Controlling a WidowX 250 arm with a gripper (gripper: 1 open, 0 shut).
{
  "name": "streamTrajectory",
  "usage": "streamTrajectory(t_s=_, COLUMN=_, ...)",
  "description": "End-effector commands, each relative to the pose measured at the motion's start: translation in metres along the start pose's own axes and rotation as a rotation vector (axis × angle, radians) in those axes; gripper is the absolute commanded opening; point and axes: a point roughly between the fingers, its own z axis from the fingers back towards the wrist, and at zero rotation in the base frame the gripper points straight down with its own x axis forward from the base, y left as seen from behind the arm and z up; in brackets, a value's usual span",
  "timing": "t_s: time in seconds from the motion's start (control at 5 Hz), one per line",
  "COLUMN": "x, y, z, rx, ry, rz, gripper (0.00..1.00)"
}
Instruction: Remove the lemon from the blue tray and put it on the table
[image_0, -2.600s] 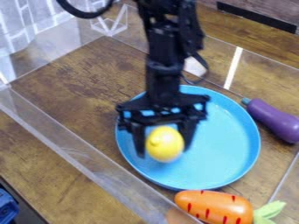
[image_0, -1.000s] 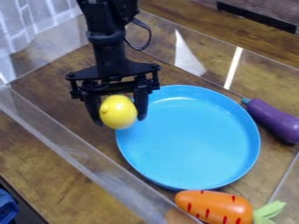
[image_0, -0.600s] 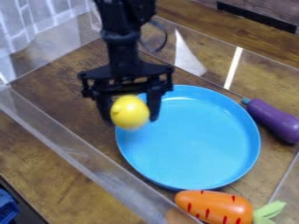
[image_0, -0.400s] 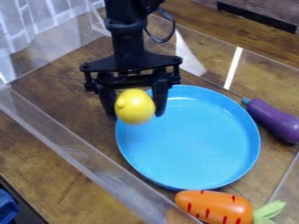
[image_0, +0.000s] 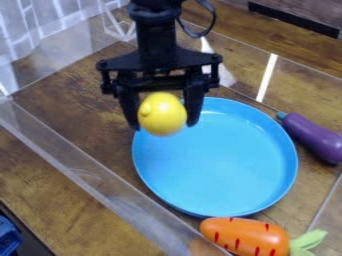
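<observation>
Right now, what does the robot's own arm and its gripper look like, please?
The arm is black, with a thin dark cable looping beside it. The gripper is black too: a wide crosspiece with blocky ends, and dark fingers below it. I can make out no markings; fine details are blurred.

Soft, even light brightens most of the frame, with pale glare across the clear wall (image_0: 54, 40) at the upper left. A bright streak shows right of top centre. The picture is low in resolution, its fine detail soft, and the black arm (image_0: 150, 50) loses detail in its darkest parts.
</observation>
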Motion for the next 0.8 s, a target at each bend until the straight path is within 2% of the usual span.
streamTrajectory(t_s=0.0, x=0.023, y=0.002, z=0.029, rx=-0.019, ry=-0.085, rz=-0.005, gripper=0.00)
streamTrajectory(t_s=0.2, x=0.044, y=0.024, z=0.042, rx=-0.003, ry=-0.138, rz=0.006, gripper=0.00)
streamTrajectory(t_s=0.4, x=0.055, y=0.042, z=0.052, rx=-0.014, ry=-0.159, rz=-0.031, gripper=0.00)
streamTrajectory(t_s=0.6, x=0.042, y=0.057, z=0.051, rx=-0.029, ry=-0.169, rz=-0.127, gripper=0.00)
